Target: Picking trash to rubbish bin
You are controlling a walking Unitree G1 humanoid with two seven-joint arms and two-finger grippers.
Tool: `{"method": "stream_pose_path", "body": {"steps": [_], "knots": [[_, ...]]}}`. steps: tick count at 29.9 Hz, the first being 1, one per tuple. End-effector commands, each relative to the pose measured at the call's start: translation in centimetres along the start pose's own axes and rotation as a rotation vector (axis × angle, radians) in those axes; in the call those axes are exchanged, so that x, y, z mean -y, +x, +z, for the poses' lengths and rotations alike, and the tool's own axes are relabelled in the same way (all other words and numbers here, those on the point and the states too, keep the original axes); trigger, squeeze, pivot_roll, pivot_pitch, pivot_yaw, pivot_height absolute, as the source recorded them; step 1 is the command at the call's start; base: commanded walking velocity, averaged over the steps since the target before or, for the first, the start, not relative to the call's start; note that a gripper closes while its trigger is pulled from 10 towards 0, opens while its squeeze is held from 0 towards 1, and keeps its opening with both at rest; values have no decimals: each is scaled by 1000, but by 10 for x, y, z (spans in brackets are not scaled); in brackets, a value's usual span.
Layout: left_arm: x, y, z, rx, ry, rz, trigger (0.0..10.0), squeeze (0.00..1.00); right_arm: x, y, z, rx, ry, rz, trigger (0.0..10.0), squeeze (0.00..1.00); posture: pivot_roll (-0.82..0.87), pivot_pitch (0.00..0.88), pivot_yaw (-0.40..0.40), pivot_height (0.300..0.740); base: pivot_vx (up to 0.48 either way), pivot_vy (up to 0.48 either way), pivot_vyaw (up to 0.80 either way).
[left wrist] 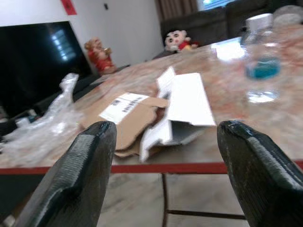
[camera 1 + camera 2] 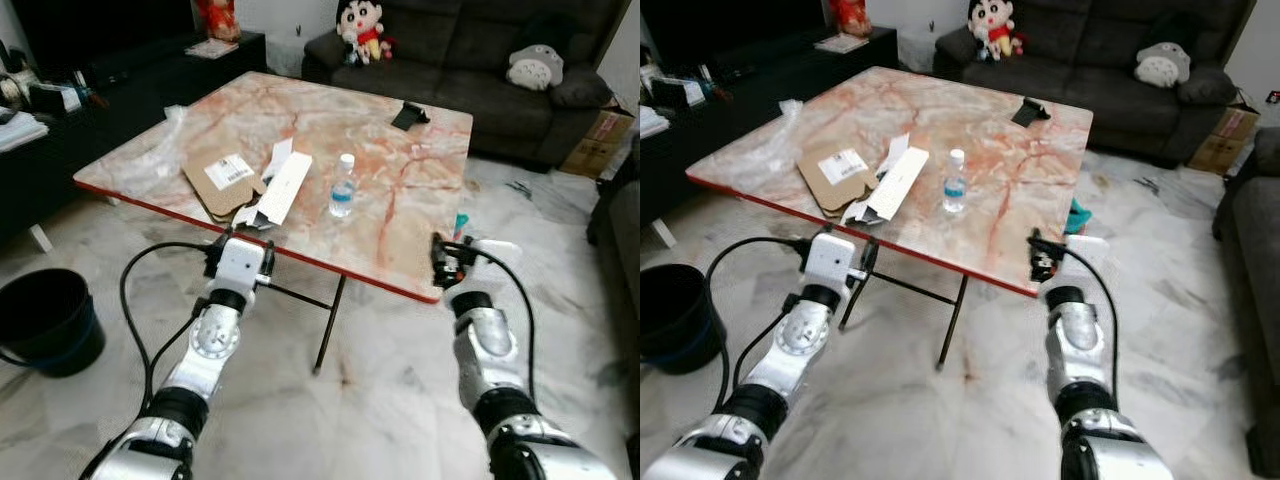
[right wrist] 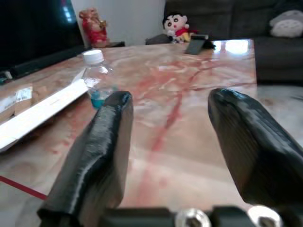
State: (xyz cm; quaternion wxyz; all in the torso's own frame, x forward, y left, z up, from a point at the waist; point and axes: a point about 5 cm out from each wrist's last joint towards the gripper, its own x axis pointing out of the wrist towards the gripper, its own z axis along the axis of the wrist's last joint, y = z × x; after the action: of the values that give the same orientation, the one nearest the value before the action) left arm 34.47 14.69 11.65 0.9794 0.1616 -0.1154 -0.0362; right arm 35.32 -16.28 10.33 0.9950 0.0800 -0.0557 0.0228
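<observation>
Marble table (image 2: 400, 190) holding one water bottle (image 2: 342, 186), one white box (image 2: 277, 190), one cardboard piece (image 2: 222, 182).
Left gripper (image 1: 163, 156) and right gripper (image 3: 168, 142) at its near edge, jaws apart.

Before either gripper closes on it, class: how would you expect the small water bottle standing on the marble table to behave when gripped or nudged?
The water bottle stands upright and narrow, so a sideways nudge would likely tip it, and then it might roll on the smooth table. It looks nearly empty, with a blue label around its middle, so probably light. Its thin clear plastic may dent under a firm squeeze.
</observation>
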Motion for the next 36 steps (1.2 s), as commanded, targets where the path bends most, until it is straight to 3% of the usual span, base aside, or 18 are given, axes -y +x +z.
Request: {"method": "stream_pose_path", "body": {"steps": [1,36], "knots": [[9,5,10,33,-8,-25,10000,0,12,0,6,23,-6,-32,10000,0,208,0,-58,740,311,0,0],[19,7,21,57,-35,-40,10000,0,-3,4,10,36,-1,30,10000,0,213,0,-70,740,318,0,-35]]}}
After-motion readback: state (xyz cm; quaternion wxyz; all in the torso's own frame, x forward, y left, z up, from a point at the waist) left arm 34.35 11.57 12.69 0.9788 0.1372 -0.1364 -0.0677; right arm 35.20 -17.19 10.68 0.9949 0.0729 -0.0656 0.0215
